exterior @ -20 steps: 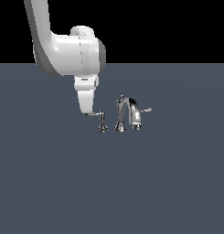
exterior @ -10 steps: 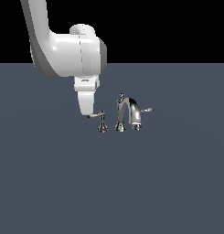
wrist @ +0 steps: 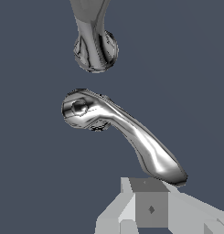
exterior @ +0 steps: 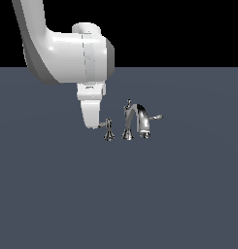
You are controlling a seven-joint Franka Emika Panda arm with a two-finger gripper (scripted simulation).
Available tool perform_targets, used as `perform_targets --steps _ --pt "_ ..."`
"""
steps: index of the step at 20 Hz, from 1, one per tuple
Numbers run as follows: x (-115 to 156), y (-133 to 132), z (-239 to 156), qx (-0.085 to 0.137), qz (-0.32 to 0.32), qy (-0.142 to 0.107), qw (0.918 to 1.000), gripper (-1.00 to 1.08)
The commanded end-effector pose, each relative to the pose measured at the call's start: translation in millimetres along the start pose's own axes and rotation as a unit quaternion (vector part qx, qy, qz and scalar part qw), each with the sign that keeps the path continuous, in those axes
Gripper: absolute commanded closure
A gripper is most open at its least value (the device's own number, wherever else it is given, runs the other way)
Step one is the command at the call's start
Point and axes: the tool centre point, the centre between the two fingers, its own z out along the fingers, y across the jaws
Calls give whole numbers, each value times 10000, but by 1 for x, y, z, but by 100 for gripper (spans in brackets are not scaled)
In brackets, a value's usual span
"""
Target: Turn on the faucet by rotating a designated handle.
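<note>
The handle (exterior: 108, 127) stands on the surface (exterior: 118, 194) at the faucet's (exterior: 137, 121) 9 o'clock in the exterior view. The gripper (exterior: 93, 124) touches the lever tip; jaw state cannot be determined.

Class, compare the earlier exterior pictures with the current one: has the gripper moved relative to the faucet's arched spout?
No. The gripper sits just as far to the exterior view's left of the arched spout, at the handle, as before.

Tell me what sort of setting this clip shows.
A bare simulated scene, not a real kitchen or bathroom: a chrome faucet stands alone on a flat grey surface under a black backdrop, with the gripper by the handle.
</note>
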Motion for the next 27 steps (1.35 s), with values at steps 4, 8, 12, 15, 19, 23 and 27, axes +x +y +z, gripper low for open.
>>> perform_targets --steps 4,8,12,15,19,23,27 --pt "10 7 0 -12 9 4 10000 108" --pt "29 16 0 -18 23 9 10000 108" --pt "48 24 0 -23 38 15 10000 108" --pt "27 23 0 -15 -135 -28 9999 108" --pt "54 17 0 -19 -71 -12 10000 108" --pt "80 11 0 -23 -7 4 10000 108" --pt "99 7 -1 -25 39 16 10000 108"
